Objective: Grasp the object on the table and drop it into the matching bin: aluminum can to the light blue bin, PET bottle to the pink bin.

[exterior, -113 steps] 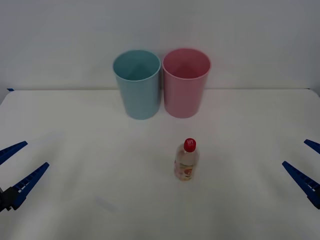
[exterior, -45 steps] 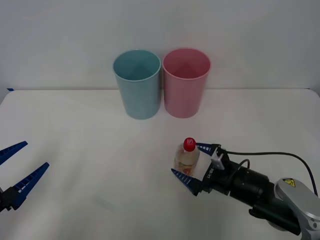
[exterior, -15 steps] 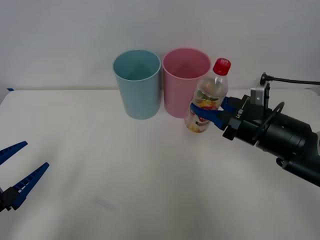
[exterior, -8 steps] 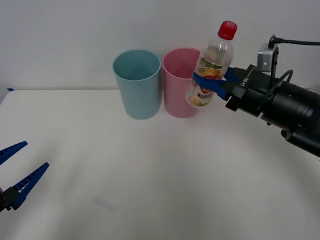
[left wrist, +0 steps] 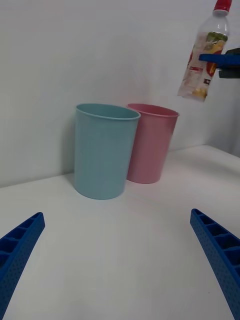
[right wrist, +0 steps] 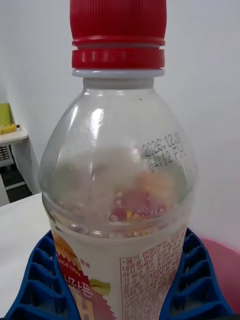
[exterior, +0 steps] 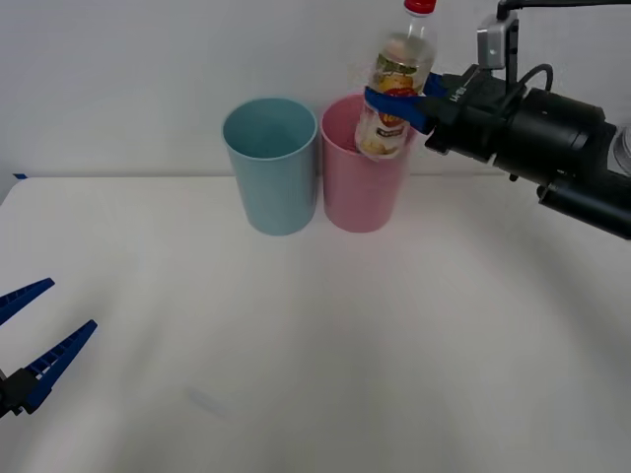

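PET bottle (exterior: 394, 89), red cap up and slightly tilted, was held aloft by the right gripper (exterior: 399, 101), fingers clamped on its label, above the pink bin (exterior: 365, 192) beside the light blue bin (exterior: 273, 177). Left gripper (exterior: 35, 335) sat spread wide, high over the table (exterior: 315, 345). Release looked best once the base was centred over the pink opening, away from its rim.

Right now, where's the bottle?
In the front view the bottle is held in the right end effector, raised off the table and tilted, over the pink bin's rim, right of the blue bin.
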`<state>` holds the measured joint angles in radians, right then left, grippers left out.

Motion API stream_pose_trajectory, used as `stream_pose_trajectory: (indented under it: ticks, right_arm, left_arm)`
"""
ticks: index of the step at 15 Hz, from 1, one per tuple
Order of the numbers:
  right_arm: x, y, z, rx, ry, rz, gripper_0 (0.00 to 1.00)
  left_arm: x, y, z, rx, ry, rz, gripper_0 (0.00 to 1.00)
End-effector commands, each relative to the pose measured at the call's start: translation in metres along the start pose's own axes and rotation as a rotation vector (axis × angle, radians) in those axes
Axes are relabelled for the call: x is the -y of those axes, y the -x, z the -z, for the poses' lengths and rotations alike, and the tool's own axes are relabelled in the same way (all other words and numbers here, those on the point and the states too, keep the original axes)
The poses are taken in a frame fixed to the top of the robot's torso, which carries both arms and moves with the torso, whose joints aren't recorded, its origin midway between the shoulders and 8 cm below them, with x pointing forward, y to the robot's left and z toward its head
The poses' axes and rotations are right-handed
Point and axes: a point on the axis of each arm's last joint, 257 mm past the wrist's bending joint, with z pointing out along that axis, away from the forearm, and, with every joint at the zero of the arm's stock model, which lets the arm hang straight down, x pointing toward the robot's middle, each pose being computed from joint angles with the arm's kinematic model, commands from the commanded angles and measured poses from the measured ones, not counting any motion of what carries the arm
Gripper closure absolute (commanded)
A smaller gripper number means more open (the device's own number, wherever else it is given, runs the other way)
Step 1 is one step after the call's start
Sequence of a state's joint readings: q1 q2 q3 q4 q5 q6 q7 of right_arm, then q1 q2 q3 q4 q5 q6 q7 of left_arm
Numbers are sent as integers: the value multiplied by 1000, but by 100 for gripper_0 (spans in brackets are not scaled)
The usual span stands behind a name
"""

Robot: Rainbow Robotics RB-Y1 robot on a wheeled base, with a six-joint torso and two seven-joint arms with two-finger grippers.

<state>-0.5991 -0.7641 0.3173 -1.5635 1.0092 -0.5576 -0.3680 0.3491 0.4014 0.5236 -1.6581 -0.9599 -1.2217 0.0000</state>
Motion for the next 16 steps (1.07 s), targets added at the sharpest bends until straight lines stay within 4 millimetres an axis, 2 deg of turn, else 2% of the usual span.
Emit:
stream_pose_trajectory:
  ticks: [1, 6, 9, 14, 16]
  right_arm:
    - [23, 0, -23, -5, -42, 1, 100]
    - [57, -11, -59, -25, -119, 10, 100]
    - [75, -20, -70, -43, -168, 14, 100]
    - [92, -26, -73, -58, -218, 29, 99]
    - [91, -27, -74, -58, -218, 28, 89]
  left_arm:
    - [0, 0, 0, 0, 0, 0, 0]
    - [0, 0, 0, 0, 0, 0, 0]
    - [0, 0, 0, 0, 0, 0, 0]
    - [0, 0, 0, 0, 0, 0, 0]
    - [0, 0, 0, 0, 0, 0, 0]
